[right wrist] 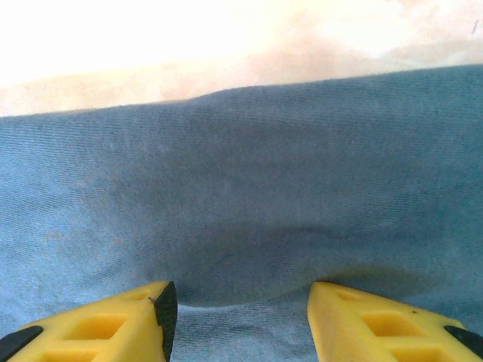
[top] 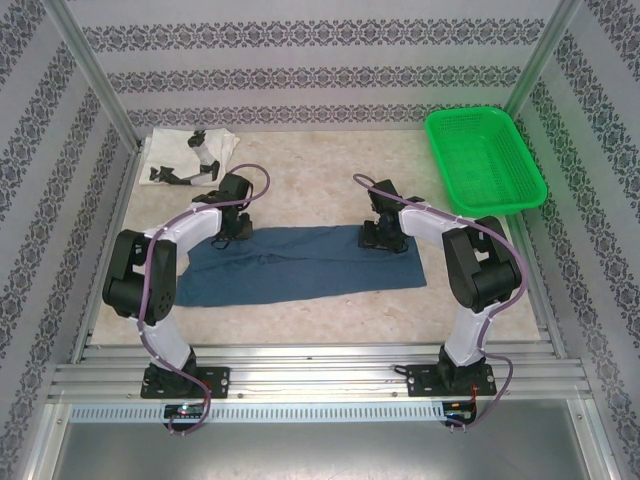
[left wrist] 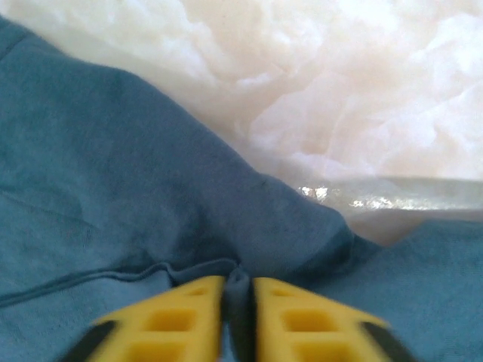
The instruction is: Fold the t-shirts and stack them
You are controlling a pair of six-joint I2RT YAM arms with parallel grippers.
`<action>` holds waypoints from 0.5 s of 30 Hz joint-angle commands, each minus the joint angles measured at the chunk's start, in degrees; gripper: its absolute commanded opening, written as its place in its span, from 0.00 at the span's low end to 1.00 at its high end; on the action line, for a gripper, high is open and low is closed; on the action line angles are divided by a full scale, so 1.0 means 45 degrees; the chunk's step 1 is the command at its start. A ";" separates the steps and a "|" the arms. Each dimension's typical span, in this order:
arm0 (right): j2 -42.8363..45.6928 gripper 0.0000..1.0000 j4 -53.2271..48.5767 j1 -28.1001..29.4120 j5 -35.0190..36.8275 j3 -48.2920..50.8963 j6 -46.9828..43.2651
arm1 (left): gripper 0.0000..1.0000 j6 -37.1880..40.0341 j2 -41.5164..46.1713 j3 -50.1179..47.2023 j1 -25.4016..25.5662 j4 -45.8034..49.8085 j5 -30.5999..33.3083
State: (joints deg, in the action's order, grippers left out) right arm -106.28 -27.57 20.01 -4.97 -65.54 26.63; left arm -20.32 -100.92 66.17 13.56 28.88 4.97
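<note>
The dark blue-teal t-shirt (top: 300,265) lies folded into a long band across the middle of the table. My left gripper (top: 237,232) is at its far left edge. In the left wrist view that gripper (left wrist: 239,290) is shut on a pinched ridge of the blue cloth (left wrist: 113,188) beside a hem. My right gripper (top: 382,238) is low over the shirt's far right edge. In the right wrist view it (right wrist: 240,302) stands open, with flat blue cloth (right wrist: 249,181) under and between its yellow fingers. The white t-shirt (top: 190,155) with black marks lies folded at the back left corner.
A bright green mesh basket (top: 440,160) stands at the back right corner. The pale marbled table (top: 310,180) runs between the blue shirt and the patterned back wall. Metal rails (top: 320,375) line the near edge by the arm bases.
</note>
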 commanded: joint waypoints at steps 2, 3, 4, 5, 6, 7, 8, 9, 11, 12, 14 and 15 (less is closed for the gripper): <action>-0.0184 0.51 -0.0261 -0.0052 0.0226 0.0267 -0.0216 | 0.00 -0.0166 0.0123 0.0233 0.0170 0.0004 0.0036; -0.0185 0.51 -0.0260 -0.0052 0.0244 0.0267 -0.0249 | 0.00 -0.0189 0.0293 0.0124 0.0157 0.0047 0.0085; -0.0186 0.51 -0.0256 -0.0052 0.0246 0.0257 -0.0251 | 0.00 -0.0247 0.0490 0.0004 0.0178 0.0120 0.0162; -0.0191 0.51 -0.0241 -0.0051 0.0226 0.0276 -0.0254 | 0.00 -0.0280 0.0792 -0.0206 0.0203 0.0090 0.0198; -0.0210 0.50 -0.0218 -0.0052 0.0207 0.0287 -0.0253 | 0.00 -0.0362 0.1142 -0.0446 0.0226 0.0066 0.0201; -0.0229 0.50 -0.0217 -0.0037 0.0207 0.0286 -0.0245 | 0.00 -0.0458 0.1436 -0.0622 0.0297 0.0078 0.0190; -0.0256 0.50 -0.0254 -0.0051 0.0243 0.0267 -0.0240 | 0.00 -0.0558 0.1777 -0.0796 0.0406 0.0150 0.0269; -0.0281 0.50 -0.0296 -0.0052 0.0275 0.0267 -0.0247 | 0.00 -0.0694 0.2133 -0.0991 0.0577 0.0242 0.0444; -0.0302 0.50 -0.0298 -0.0062 0.0303 0.0267 -0.0208 | 0.00 -0.1018 0.2793 -0.1434 0.0748 0.0284 0.0502; -0.0327 0.50 -0.0302 -0.0072 0.0323 0.0287 -0.0196 | 0.00 -0.1312 0.3140 -0.1791 0.0826 0.0242 0.0416; -0.0356 0.50 -0.0279 -0.0072 0.0324 0.0323 -0.0185 | 0.00 -0.1826 0.3632 -0.2466 0.1127 0.0132 0.0366; -0.0376 0.50 -0.0273 -0.0090 0.0343 0.0326 -0.0193 | 0.00 -0.2153 0.3864 -0.2766 0.1308 0.0265 0.0736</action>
State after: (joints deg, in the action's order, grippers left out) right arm -106.26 -27.57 19.99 -4.95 -65.52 26.61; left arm -24.86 -85.67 56.95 17.76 28.93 5.78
